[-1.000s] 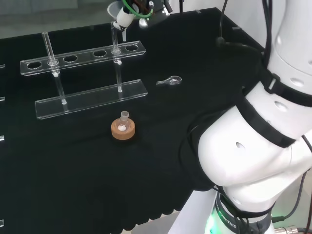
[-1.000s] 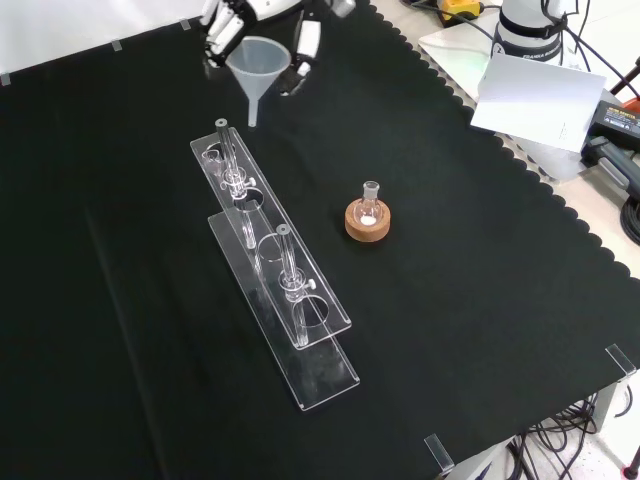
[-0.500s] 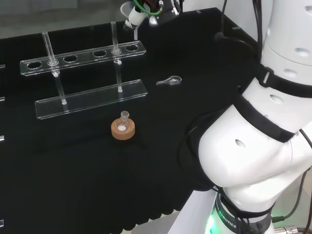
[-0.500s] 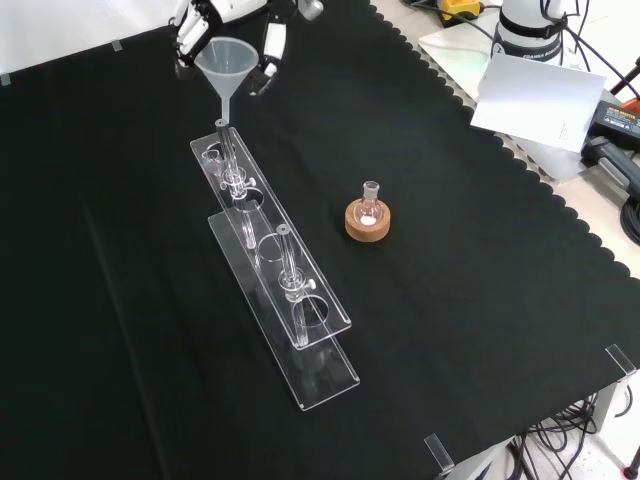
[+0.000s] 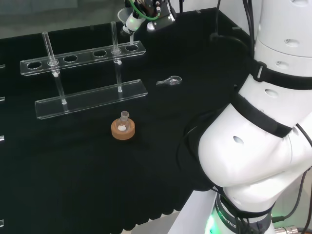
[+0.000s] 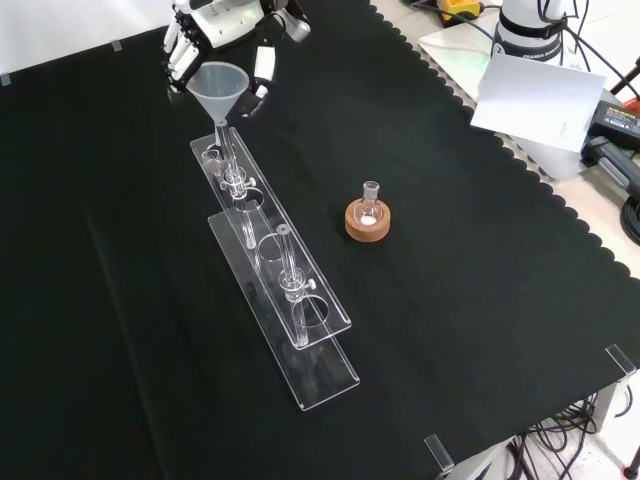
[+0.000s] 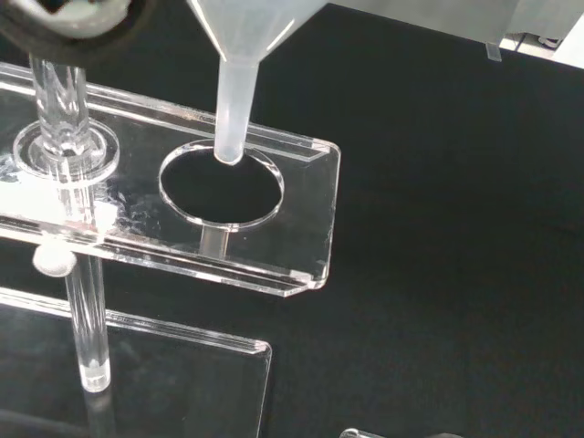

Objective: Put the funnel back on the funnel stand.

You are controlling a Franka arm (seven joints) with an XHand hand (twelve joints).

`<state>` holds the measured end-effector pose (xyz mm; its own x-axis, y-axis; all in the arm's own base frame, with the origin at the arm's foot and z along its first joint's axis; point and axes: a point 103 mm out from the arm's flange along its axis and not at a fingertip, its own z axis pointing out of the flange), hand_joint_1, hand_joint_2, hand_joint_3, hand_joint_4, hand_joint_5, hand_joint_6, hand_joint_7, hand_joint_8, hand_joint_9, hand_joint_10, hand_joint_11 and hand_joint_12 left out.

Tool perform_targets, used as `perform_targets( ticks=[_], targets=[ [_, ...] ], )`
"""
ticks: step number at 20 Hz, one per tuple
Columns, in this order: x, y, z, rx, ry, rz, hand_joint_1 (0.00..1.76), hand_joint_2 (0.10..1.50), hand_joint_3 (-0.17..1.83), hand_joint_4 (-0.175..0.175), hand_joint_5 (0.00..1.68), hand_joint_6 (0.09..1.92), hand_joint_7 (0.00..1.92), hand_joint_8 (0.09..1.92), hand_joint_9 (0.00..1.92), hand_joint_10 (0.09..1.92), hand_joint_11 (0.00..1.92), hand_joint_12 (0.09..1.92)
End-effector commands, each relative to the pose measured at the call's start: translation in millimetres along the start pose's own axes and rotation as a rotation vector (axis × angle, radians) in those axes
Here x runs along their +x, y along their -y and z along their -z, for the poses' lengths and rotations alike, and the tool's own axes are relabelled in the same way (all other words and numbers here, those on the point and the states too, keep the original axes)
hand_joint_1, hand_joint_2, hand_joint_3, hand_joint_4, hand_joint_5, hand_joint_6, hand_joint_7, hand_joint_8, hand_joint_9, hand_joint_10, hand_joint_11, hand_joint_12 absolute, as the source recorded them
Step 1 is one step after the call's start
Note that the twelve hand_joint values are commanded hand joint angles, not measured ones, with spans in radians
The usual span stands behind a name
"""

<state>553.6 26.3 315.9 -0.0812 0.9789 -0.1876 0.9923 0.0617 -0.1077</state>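
Hand (image 6: 215,30) is curled round the funnel (image 6: 219,88), fingers on either side of the cone, spout pointing down. Directly below the hand is the end hole (image 7: 222,182) of the funnel stand (image 6: 275,265): from the wrist camera the spout tip sits over the hole's rim region, close to its edge and not centred, and I can't tell whether the tip has entered the hole or is just above the top plate. Right beside the spout is one of the stand's upright rods (image 7: 64,100), so there's little side room on that side. Judgement: carry and rough alignment are done; what's left is a small sideways correction to centre the spout, lowering until the cone seats on the plate, then letting go and pulling the hand clear without dragging the funnel. Risk is the spout catching the hole edge and tipping the stand, which is light clear plastic. Farther from the hand along the stand, the other holes look free. Beyond that, on the table (image 6: 480,300), a small flask on a cork ring (image 6: 367,217) stands well apart from the stand, and a small clear scoop (image 5: 169,81) lies off on its own; neither is in the way.
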Motion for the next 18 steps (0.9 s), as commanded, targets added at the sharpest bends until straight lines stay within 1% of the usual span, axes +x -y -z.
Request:
perform_targets(
  ticks=[1, 5, 11, 18],
  targets=[
    [-3.7, -3.3, -8.0, 0.01, 0.008, -0.008, 0.83, 0.76, 0.48, 0.012, 0.89, 0.7, 0.81, 0.59, 1.21, 0.22, 0.89, 1.07],
    [-1.7, -6.3, -16.8, 0.031, 0.004, -0.005, 0.84, 0.77, 0.48, 0.01, 0.89, 0.7, 0.81, 0.59, 1.21, 0.22, 0.9, 1.07],
    [3.7, -11.2, -31.2, 0.042, -0.014, 0.007, 0.84, 0.76, 0.48, 0.007, 0.88, 0.7, 0.8, 0.59, 1.21, 0.21, 0.9, 1.06],
    [7.8, -15.1, -48.9, 0.087, -0.022, 0.005, 0.83, 0.76, 0.48, -0.014, 0.79, 0.72, 0.74, 0.6, 1.17, 0.19, 0.87, 1.07]
  ],
)
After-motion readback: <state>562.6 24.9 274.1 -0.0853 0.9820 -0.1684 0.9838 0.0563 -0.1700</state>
